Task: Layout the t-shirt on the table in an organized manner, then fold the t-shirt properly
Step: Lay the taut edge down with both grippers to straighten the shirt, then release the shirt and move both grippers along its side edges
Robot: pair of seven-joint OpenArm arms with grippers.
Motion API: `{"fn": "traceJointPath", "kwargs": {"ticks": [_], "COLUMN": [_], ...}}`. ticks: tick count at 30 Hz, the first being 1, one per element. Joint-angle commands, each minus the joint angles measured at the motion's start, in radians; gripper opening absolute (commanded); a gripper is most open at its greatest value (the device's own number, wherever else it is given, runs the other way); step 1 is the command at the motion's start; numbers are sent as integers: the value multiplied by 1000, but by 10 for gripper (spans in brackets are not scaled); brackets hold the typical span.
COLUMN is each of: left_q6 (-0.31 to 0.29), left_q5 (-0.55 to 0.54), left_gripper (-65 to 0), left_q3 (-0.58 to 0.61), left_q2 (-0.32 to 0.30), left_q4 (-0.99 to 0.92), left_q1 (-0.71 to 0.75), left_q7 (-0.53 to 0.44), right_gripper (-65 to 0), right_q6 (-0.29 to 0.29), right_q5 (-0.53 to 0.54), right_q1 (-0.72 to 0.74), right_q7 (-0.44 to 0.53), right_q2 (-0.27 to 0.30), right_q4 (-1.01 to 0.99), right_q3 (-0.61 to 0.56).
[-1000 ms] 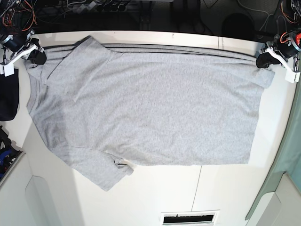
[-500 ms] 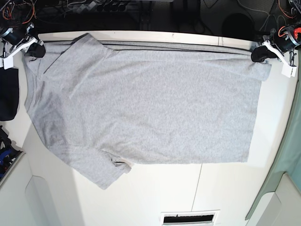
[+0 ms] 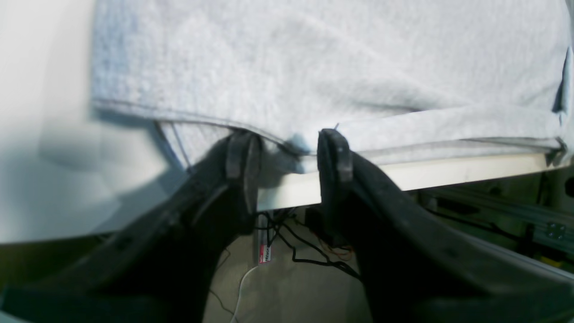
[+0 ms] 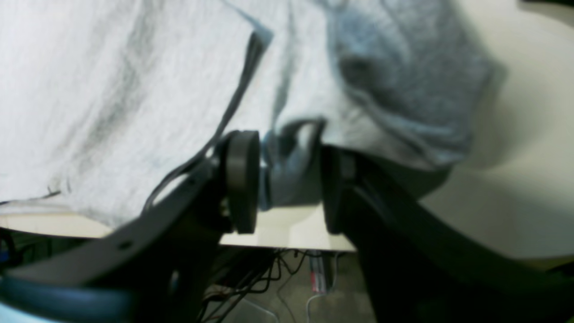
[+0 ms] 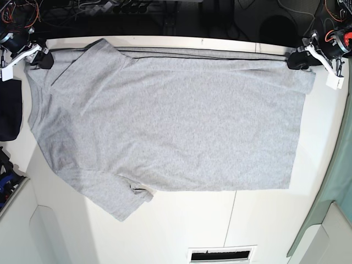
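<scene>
The light grey t-shirt [image 5: 170, 121] lies flat and spread on the white table [image 5: 181, 225], plain side up, with its far edge along the table's back edge. My left gripper [image 5: 298, 59] is at the shirt's far right corner. In the left wrist view it [image 3: 287, 148] is open, with the shirt hem [image 3: 314, 89] just at the fingertips over the table edge. My right gripper [image 5: 43, 59] is at the far left corner by the shoulder. In the right wrist view it [image 4: 287, 148] is open, with a fold of the shirt [image 4: 291, 179] lying between the fingers.
A dark navy cloth [image 5: 10, 110] hangs off the table's left edge. A thin dark seam [image 5: 230, 220] runs across the near table, above a slotted vent [image 5: 223, 254]. A green sheet [image 5: 335, 181] borders the right side. Cables lie behind the back edge.
Both grippers have moved back toward the table's far edge, the left one also inward. The shirt's far edge has been drawn up to the back edge and lies straighter.
</scene>
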Motion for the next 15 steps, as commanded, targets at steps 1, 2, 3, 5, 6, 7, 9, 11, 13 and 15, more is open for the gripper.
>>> {"fn": "traceJointPath", "kwargs": {"ticks": [1, 2, 3, 5, 6, 7, 9, 11, 13, 15], "left_q6": [-18, -18, -18, -18, -18, -18, -18, -16, 13, 39], "left_q5": [-20, -19, -19, -19, -19, -16, 4, 40, 73, 111], "left_gripper": [-410, -410, -410, -410, -410, -410, -410, -410, -410, -410], "left_q3": [-10, -10, -10, -10, -10, -10, -10, -10, -10, -10], "left_q2": [-18, -20, -20, -20, -21, -21, -21, -25, -36, -48], "left_q4": [29, 42, 56, 91, 110, 129, 169, 203, 219, 220], "left_q1": [3, 3, 3, 3, 4, 4, 3, 3, 2, 0], "left_q7": [-9, -9, -3, 5, 8, 8, 6, -4, -31, -64], "right_gripper": [-421, -420, -421, -420, -421, -421, -420, -420, -420, -420], "right_q6": [4, 3, 4, 3, 3, -1, -5, -5, -5, -11], "right_q5": [15, 15, 15, 15, 15, 16, 15, 13, 14, 14], "right_q1": [0, 0, 0, 0, 0, 2, 14, 39, 73, 121], "right_q7": [19, 19, 19, 19, 19, 20, 21, 35, 42, 48], "right_q2": [28, 32, 36, 51, 60, 71, 99, 125, 147, 161], "right_q4": [24, 31, 40, 61, 74, 86, 98, 99, 99, 97], "right_q3": [23, 35, 48, 71, 80, 86, 89, 89, 89, 88]}}
